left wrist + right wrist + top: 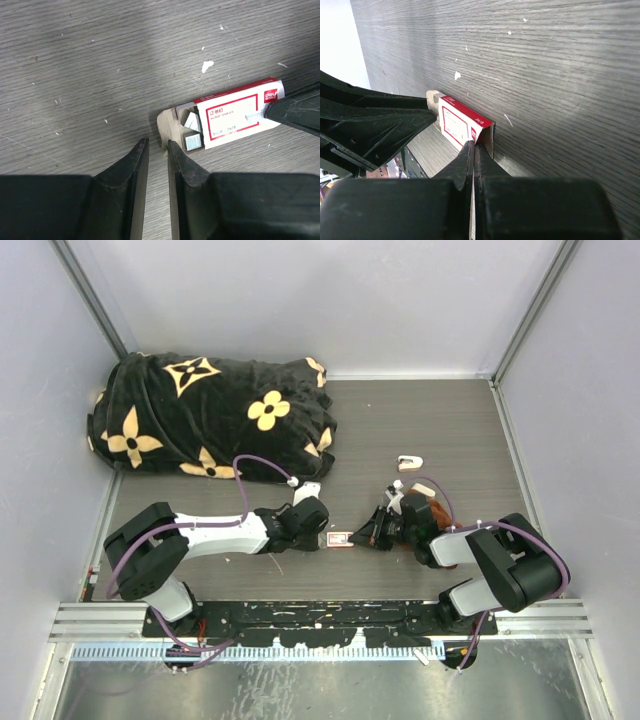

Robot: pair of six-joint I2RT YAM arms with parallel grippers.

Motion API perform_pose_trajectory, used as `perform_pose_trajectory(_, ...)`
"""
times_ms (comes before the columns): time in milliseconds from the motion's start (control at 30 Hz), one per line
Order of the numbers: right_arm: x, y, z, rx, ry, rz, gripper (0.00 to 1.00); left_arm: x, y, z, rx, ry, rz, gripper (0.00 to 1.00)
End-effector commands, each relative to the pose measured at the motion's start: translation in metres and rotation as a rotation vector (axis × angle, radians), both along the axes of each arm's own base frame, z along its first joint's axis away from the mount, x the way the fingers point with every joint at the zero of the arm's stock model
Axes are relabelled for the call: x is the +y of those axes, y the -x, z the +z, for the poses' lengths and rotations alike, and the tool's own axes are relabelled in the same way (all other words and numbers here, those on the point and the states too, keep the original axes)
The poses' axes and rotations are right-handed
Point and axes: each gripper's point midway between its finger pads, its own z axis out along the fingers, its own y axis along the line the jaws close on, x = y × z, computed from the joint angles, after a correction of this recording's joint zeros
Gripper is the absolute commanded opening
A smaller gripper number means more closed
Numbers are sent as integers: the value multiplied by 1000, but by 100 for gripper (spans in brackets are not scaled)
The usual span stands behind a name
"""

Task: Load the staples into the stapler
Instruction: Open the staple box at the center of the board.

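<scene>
While your left fingers (pixel 134 180) are sitting narrowly apart beside the small white red-labelled staple box (pixel 235 112) on the grey tabletop (pixel 75 65), your shut right fingers (pixel 462 166) are touching its other end.

Bright, even overhead light; soft shadows, sharp focus.

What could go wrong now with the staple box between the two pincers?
1. The left pincer is nearly closed, short of the tray; it may miss its end and push the staple box away.
2. The staples lie loose and tilted in the open tray; a hard pull could spill them.
3. The shut right pincer touches only the box's far end, so the box might pivot.
</scene>
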Motion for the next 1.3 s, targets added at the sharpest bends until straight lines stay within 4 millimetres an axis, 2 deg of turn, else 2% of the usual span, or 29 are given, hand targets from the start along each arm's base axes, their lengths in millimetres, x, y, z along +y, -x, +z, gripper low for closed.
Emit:
perform_pose_trajectory(0, 1, -6, 6, -50, -9, -12, 1, -2, 3, -5, 18, 24, 9, 22)
perform_pose_trajectory(400, 0, -6, 6, -49, -7, -13, 0, -7, 2, -5, 22, 52, 17, 17)
perform_pose_trajectory(667, 0, -8, 6, -52, -2, -18, 0, -6, -2, -4, 18, 53, 25, 1)
perform_pose_trajectory(1267, -7, -12, 2, -57, 46, -48, 0, 19, -9, -4, 4, 1, 56, 0)
